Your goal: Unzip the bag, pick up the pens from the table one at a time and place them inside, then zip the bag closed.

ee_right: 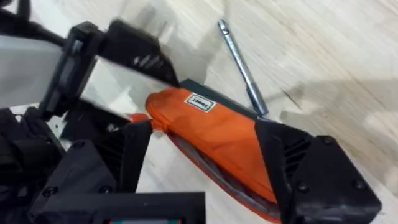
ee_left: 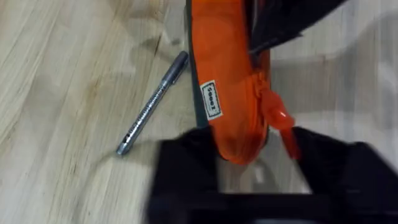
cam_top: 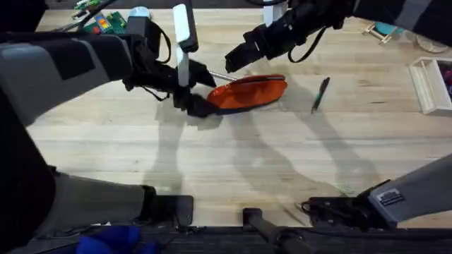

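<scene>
**A:** Looming dark and blurred under the overhead camera is the left arm. What's under it?

**B:** Mostly table, pale planks with clear grain. Both arms reach to its far middle, where the bag lies on its side.

**A:** Describe the bag.

**B:** Orange fabric, long and rounded, with a dark base strip and a small white label. Its end toward the left arm is hidden overhead by black fingers.

**A:** Left gripper?

**B:** The left gripper is letting go of that end of the bag; in its wrist view the orange tip sits between the two blurred black fingers, with the orange zipper pull just beside.

**A:** And the right?

**B:** The right gripper hovers wide open, above and just beyond the bag. It is not squeezing the fabric.

**A:** Pens?

**B:** The silver pen, shiny metal with faint print, lies just beside the bag's dark base; overhead most of it is covered. The dark pen lies apart on bare wood, on the bag's right.
</scene>
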Motion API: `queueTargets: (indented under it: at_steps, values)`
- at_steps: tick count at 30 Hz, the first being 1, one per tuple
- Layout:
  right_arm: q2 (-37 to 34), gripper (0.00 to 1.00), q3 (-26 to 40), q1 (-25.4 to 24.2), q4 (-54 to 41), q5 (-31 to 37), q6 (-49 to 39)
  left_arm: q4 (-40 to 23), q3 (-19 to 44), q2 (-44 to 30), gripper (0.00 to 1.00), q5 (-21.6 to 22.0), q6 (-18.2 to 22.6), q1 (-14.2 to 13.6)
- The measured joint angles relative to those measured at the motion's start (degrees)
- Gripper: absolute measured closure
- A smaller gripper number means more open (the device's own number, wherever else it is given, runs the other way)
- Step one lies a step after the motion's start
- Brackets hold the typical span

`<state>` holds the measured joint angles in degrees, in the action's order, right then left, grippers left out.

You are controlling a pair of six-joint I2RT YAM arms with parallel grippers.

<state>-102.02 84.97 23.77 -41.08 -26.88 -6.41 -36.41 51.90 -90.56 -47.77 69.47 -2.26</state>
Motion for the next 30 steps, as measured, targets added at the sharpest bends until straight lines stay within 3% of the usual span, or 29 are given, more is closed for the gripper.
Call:
queueTargets:
  at_steps: [2, 3, 9, 13, 20, 30]
  values:
    - [-0.01, 0.006, 0.01, 0.00, -0.13, 0.58, 0.00, -0.38, 0.00, 0.75, 0.047, 0.13, -0.16, 0.00]
    - [0.00, 0.006, 0.02, 0.00, -0.13, 0.77, 0.02, -0.69, 0.00, 1.35, 0.019, 0.45, -0.15, 0.02]
    - [0.00, 0.006, 0.04, -0.02, -0.13, 1.25, 0.00, -4.10, 0.00, 8.27, 0.006, 2.93, -0.08, 0.11]
    - [0.00, 0.006, 0.04, -0.35, -0.13, 1.25, 0.00, -4.78, 0.00, 12.91, 0.006, 4.13, -2.36, 0.15]
    - [0.08, 0.006, 0.07, -1.45, -0.41, 1.60, 0.00, -6.30, 0.00, 21.08, 0.005, 8.08, -12.34, 0.15]
    - [5.61, 0.006, 0.44, -3.04, -1.84, 1.63, 1.35, -14.78, 0.00, 30.60, 0.005, 12.64, -26.33, 0.15]
